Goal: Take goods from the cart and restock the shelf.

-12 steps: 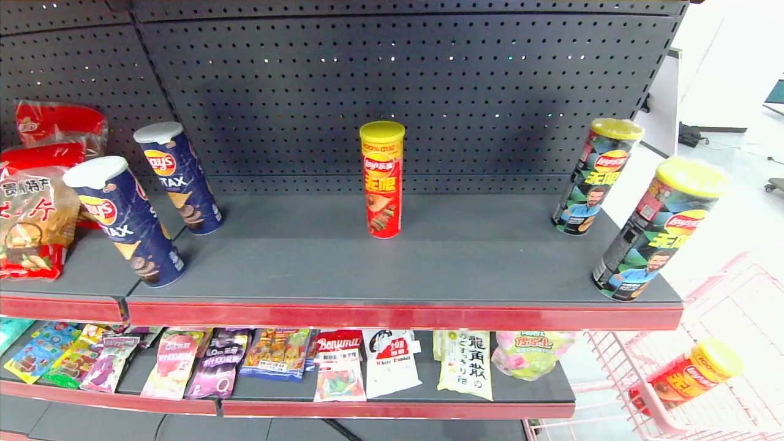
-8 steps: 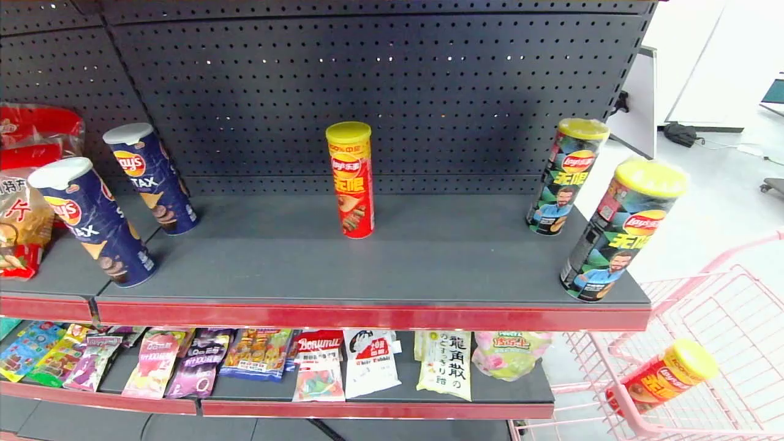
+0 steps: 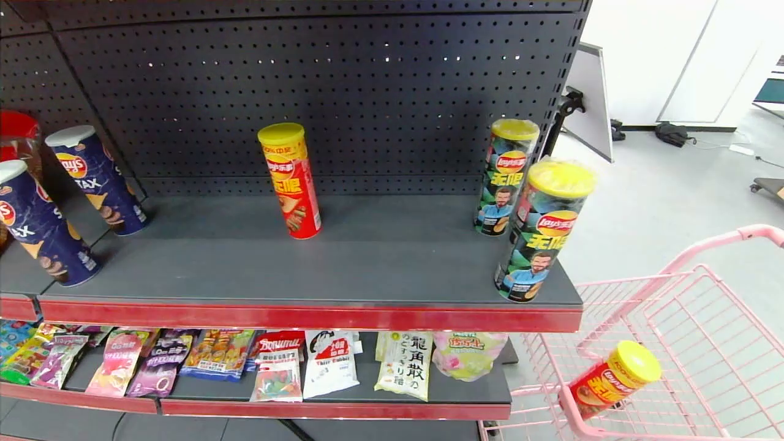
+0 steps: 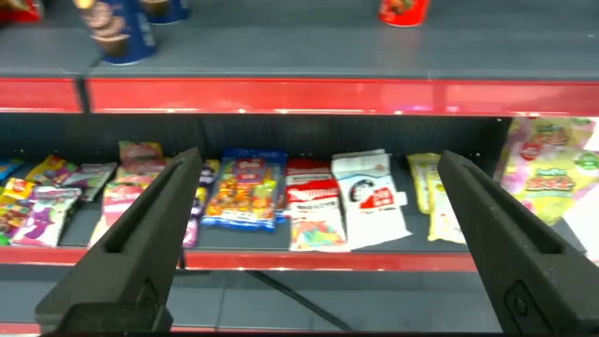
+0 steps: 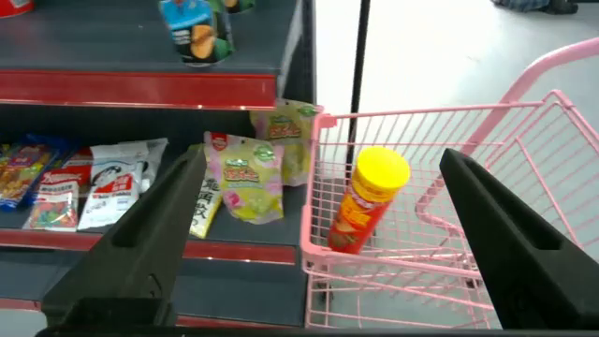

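A red chip can with a yellow lid (image 3: 612, 380) lies tilted in the pink cart (image 3: 680, 288) at the lower right; the right wrist view has the can (image 5: 370, 201) leaning behind the cart's wire wall (image 5: 440, 159). My right gripper (image 5: 323, 159) is open, short of the cart, nothing between its fingers (image 5: 140, 248). My left gripper (image 4: 318, 161) is open too, facing the lower shelf's snack bags (image 4: 309, 201). On the grey upper shelf (image 3: 306, 269) a matching red can (image 3: 290, 180) stands near the middle.
Two green-and-black cans (image 3: 505, 177) (image 3: 542, 229) stand at the shelf's right end, two blue cans (image 3: 95, 180) (image 3: 33, 223) at its left. A red lip (image 3: 306, 317) edges the shelf. Open grey floor (image 3: 661, 202) lies right of the rack.
The head camera has swung to the right: the shelf and cans sit further left in the picture and more of the cart shows. The goods themselves have not moved.
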Robot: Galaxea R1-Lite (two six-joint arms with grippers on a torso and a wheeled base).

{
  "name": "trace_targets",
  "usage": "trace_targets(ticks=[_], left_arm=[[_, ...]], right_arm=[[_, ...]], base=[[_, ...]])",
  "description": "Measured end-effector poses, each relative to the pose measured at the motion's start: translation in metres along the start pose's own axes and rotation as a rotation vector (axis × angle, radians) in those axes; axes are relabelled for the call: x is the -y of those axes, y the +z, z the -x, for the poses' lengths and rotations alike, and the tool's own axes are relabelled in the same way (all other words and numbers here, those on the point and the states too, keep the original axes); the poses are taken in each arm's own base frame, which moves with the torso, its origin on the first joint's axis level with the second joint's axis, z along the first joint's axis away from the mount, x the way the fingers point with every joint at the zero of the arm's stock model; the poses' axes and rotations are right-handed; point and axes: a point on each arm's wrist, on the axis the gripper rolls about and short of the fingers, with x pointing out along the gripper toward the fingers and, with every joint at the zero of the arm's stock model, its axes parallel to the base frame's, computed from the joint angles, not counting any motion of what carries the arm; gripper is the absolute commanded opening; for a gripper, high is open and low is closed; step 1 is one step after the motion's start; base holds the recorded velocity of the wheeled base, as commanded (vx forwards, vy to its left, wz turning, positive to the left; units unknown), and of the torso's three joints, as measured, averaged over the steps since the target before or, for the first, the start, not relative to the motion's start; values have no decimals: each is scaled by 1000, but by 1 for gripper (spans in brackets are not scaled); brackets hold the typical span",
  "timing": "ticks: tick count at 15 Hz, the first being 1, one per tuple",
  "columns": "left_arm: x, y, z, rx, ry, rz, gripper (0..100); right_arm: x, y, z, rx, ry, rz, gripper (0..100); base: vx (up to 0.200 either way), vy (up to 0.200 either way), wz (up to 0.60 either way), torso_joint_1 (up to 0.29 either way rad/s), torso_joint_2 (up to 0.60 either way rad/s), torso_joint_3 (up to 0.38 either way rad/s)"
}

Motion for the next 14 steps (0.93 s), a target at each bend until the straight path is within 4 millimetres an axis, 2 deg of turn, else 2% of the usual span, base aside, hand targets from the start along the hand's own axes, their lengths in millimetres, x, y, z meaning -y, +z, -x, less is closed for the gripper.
trace_targets(ticks=[1, 5, 14], left_arm=[[0, 0, 0, 0, 0, 0, 100], [0, 0, 0, 1, 0, 1, 100], [0, 0, 0, 0, 0, 1, 100]], right_arm=[[0, 0, 0, 0, 0, 0, 100], [0, 0, 0, -1, -1, 0, 100], [0, 0, 0, 0, 0, 0, 100]], base=[[0, -200, 0, 2, -2, 2], [0, 0, 0, 0, 0, 0], [0, 0, -600, -1, 3, 2]])
